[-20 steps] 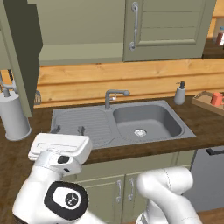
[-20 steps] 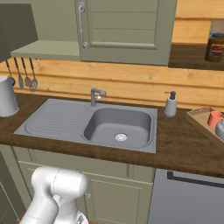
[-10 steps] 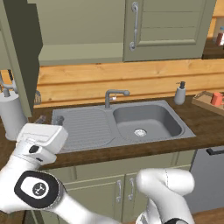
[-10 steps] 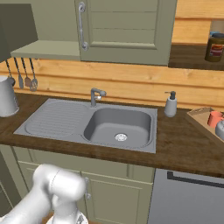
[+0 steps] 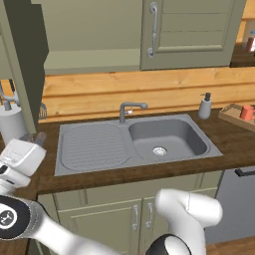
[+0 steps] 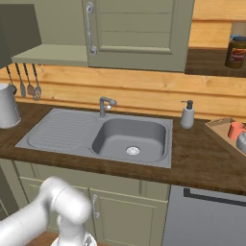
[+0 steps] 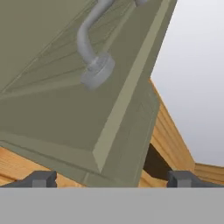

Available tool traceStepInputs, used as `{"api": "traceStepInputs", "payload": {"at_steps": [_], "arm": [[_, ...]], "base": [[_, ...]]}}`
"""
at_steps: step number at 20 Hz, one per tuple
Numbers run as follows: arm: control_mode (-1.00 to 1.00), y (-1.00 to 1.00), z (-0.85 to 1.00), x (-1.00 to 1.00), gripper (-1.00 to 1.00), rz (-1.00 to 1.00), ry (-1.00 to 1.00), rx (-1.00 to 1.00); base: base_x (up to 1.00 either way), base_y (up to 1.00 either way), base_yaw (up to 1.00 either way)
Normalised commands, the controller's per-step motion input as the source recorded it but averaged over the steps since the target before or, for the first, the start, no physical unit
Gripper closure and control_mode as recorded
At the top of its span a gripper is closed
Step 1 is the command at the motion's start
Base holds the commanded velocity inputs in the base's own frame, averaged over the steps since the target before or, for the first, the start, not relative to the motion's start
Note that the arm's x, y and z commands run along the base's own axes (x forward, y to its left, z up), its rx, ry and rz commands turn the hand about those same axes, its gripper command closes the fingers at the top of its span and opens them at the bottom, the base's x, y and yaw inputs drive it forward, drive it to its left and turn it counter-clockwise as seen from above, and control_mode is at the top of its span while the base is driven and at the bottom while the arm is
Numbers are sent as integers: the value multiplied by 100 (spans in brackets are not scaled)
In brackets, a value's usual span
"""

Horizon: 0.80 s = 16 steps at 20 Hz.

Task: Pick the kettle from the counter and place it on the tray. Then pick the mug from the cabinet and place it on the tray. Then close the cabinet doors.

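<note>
The light-wood tray [image 6: 220,129] lies on the dark counter [image 6: 197,158] at the far right. On it stands the orange-red mug [image 6: 235,130] [image 5: 246,112], with a sliver of the silver-grey kettle [image 6: 242,142] beside it at the frame edge. The cabinet [image 5: 89,35] has its left door [image 5: 24,60] swung open and its right door [image 5: 191,30] shut. My gripper [image 5: 39,142] sits low at the far left, below the open door, open and holding nothing. In the hand view my gripper [image 7: 113,178] looks up at a door's lower corner and its silver handle [image 7: 89,48].
A grey steel sink [image 5: 167,135] with a faucet [image 5: 130,108] fills the middle of the counter. A white soap dispenser [image 6: 186,115] stands right of it. A grey canister [image 5: 11,123] stands at the left end, utensils [image 6: 28,82] hang above, and a dark jar [image 6: 236,51] sits on a shelf.
The hand has swung from the lower middle of the left base view to its far left edge, toward the open door. Jaws have stayed open.
</note>
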Motion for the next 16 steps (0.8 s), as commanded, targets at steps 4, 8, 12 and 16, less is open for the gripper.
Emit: {"api": "traceStepInputs", "payload": {"at_steps": [4, 8, 12, 16], "arm": [[-100, 33, 20, 6, -100, -9, 0, -4], [-100, 32, 31, 3, -100, -11, 0, -7], [-100, 25, 35, 14, -100, -13, 1, -8], [-100, -6, 35, 27, -100, -14, 6, -2]], "base": [[0, 0, 0], [0, 0, 0], [0, 0, 0], [0, 0, 0]]}}
